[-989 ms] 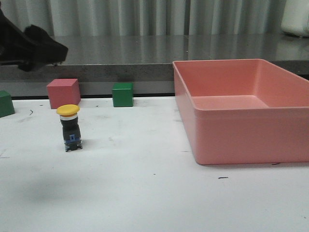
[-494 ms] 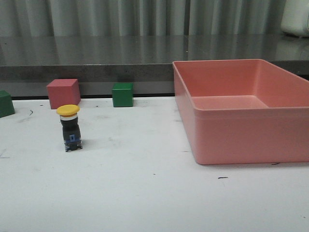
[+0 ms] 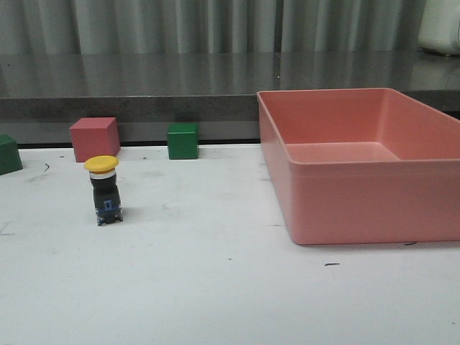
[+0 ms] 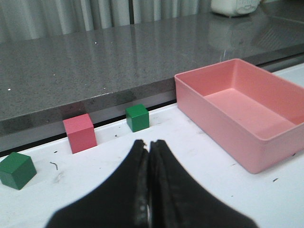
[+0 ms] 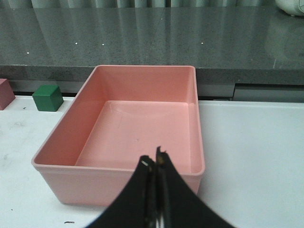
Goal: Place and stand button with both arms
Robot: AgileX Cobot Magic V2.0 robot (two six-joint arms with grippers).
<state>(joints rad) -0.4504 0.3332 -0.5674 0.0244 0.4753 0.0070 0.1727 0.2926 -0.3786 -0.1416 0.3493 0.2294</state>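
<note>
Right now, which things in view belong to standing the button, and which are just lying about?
Belongs to the job:
- yellow-capped black push-button, upright on the white table
- left gripper, shut, empty
- right gripper, shut, empty

Lying about:
- pink plastic bin, empty
- red cube
- green cube
- second green cube at the left edge

No writing, label, brand or number can be read anywhere — the button (image 3: 104, 190), the blocks and the pink bin (image 3: 363, 162) are all plain.
</note>
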